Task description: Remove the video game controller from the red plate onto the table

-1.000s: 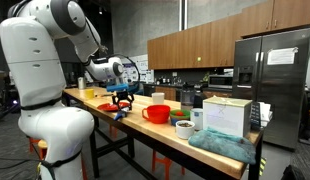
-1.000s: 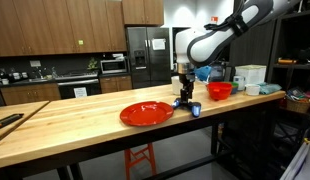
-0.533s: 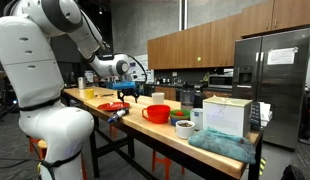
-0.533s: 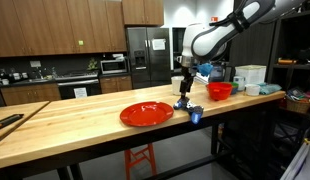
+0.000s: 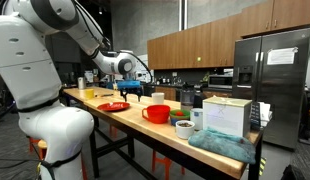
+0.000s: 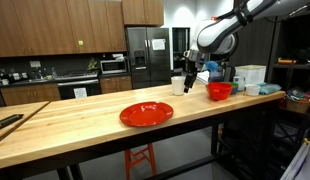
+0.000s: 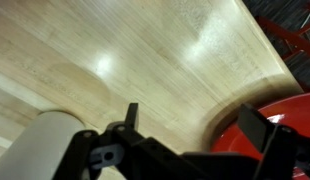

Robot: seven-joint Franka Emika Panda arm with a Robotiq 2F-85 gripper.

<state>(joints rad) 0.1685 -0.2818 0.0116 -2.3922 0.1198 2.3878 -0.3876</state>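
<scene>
While both exterior views show the gripper (image 6: 189, 86) hanging clear above the worktop (image 6: 75, 125), only the wrist view settles the jaws. Two black fingers (image 7: 130, 116) stand apart with bare wood between them, clamped on nothing.

The wrist view puts the red plate (image 7: 283, 115) at 4 o'clock in the frame. In an exterior view the plate (image 6: 146, 113) lies at 7 o'clock from the gripper, with a red pot (image 6: 220, 91) at 3 o'clock.

I cannot make out the video game controller in any view. It is hidden or too small, so I cannot tell where it lies or how its long axis points. The plate's face reads as unbroken red.

The worktop is pale planked wood, and up close it is glossy with soft glare patches (image 7: 105, 65). The plate is thin, round and shallow, with a smooth sheen.
</scene>
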